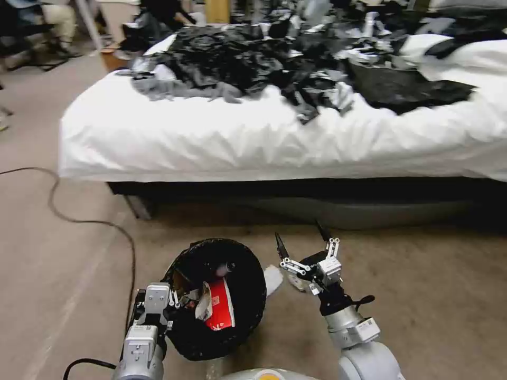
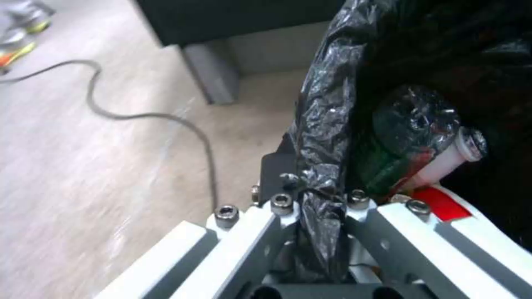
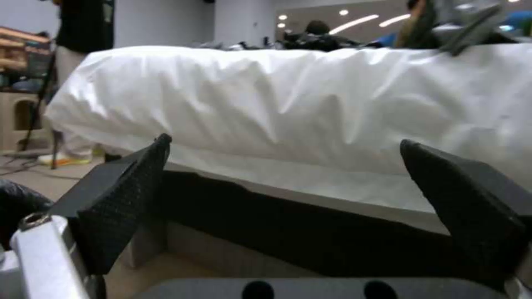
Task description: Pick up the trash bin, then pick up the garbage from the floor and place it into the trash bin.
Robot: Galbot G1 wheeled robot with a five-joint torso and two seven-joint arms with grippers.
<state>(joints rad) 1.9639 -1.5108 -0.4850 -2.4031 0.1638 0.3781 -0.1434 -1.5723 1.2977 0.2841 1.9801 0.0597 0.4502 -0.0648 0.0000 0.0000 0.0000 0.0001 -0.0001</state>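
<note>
Cable (image 1: 95,221) is trailing across the tan floor (image 1: 422,295) on the far left, curling toward me. Next to it I am seeing my left gripper (image 1: 171,306) pinching the near-left rim of the trash bin (image 1: 248,295), its fingers pressed onto the black bag liner (image 2: 324,137) folded over that rim; the left wrist view shows the crumpled plastic squeezed between the white links. The trash bin is sitting low and near me, just left of centre, its mouth tilting toward the camera. Inside it a red-and-white packet (image 1: 219,309) is lying against the near wall, and a clear bottle with green label (image 2: 410,145) is resting beside it, deeper in. Just right of the bin, something pale (image 1: 273,278) is lying on the floor, possibly tissue, though I cannot tell for sure. Further right my right gripper (image 1: 303,244) is hovering with its dark fingertips (image 3: 127,195) spread wide and holding nothing, pointing toward the bed (image 1: 211,142) far ahead, where black plastic sheets (image 1: 274,63) are heaped on the white cover.
</note>
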